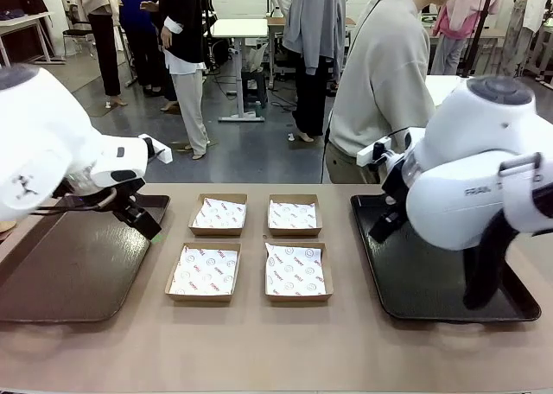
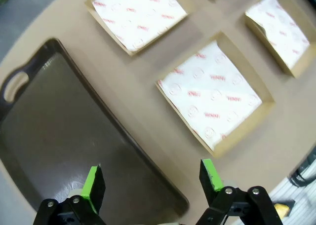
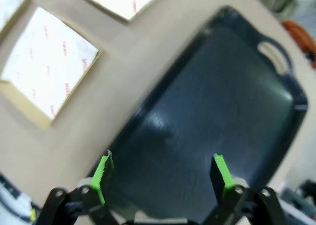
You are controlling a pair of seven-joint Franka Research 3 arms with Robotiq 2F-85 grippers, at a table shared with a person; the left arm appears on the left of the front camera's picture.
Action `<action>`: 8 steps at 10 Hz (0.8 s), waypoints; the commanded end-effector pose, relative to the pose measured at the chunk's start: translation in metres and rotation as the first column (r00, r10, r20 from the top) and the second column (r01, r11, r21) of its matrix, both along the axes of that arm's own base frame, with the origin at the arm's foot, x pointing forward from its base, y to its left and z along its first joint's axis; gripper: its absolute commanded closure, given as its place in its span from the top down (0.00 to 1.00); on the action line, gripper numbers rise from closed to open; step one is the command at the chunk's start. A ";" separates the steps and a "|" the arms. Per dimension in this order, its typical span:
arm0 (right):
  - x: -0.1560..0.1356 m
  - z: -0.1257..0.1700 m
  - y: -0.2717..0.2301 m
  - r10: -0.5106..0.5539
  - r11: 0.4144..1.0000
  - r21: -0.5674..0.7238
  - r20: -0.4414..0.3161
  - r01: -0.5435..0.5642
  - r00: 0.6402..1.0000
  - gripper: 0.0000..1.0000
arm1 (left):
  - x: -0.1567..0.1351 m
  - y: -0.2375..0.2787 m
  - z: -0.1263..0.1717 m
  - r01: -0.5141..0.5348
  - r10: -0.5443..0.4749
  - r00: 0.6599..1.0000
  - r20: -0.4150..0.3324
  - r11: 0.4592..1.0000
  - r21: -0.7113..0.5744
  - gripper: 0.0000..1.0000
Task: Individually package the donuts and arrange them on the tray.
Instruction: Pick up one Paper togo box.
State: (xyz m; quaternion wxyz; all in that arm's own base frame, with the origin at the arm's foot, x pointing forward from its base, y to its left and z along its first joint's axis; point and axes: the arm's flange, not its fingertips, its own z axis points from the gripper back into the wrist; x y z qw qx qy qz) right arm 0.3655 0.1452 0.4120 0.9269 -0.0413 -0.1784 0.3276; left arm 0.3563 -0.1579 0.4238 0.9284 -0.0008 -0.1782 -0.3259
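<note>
- Brown tray (image 1: 78, 264) left of the four paper-lined boxes (image 1: 205, 271); black tray (image 1: 406, 282) right of them.
- Left gripper (image 2: 153, 180) spread wide, nothing between pads, over brown tray's edge nearest boxes.
- Right gripper (image 3: 163, 171) spread wide over black tray.

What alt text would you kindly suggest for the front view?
Four paper-lined boxes form a square between a brown tray and a black tray. The left gripper and right gripper hover over the trays; a person stands behind.
</note>
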 end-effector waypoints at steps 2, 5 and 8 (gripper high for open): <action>-0.107 -0.016 -0.040 -0.063 0.997 -0.042 -0.113 0.059 0.992 1.00 | -0.113 0.050 -0.019 0.012 -0.015 0.993 -0.117 1.000 -0.025 1.00; -0.036 0.028 -0.016 -0.064 0.997 -0.057 -0.120 0.058 0.991 1.00 | -0.042 0.012 0.035 -0.001 0.001 0.992 -0.130 1.000 -0.006 1.00; -0.040 0.030 -0.017 -0.067 0.997 -0.053 -0.143 0.059 0.988 1.00 | -0.048 0.014 0.040 -0.007 0.005 0.989 -0.145 1.000 -0.009 1.00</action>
